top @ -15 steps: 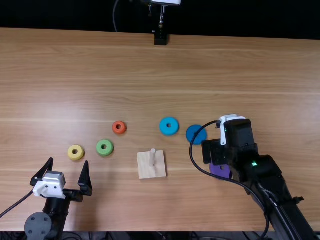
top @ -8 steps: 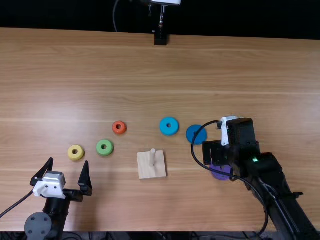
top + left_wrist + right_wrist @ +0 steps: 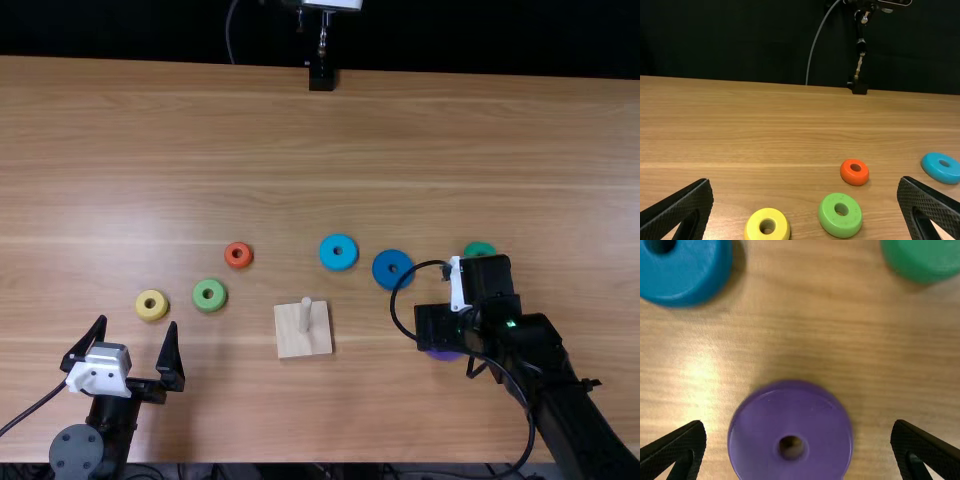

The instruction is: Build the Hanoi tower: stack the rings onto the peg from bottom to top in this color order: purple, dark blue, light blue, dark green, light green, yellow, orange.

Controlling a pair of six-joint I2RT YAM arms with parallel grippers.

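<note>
While the right hand (image 3: 441, 328) gapes wide, empty, purple ring (image 3: 790, 420) below, framed between fingertips

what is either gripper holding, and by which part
Nothing: the right gripper is open around the purple ring, and the left gripper is open too.

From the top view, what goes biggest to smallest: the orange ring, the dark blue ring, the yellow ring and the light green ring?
1. Dark blue ring
2. Light green ring and yellow ring: too alike to rank surely
3. Orange ring
</note>
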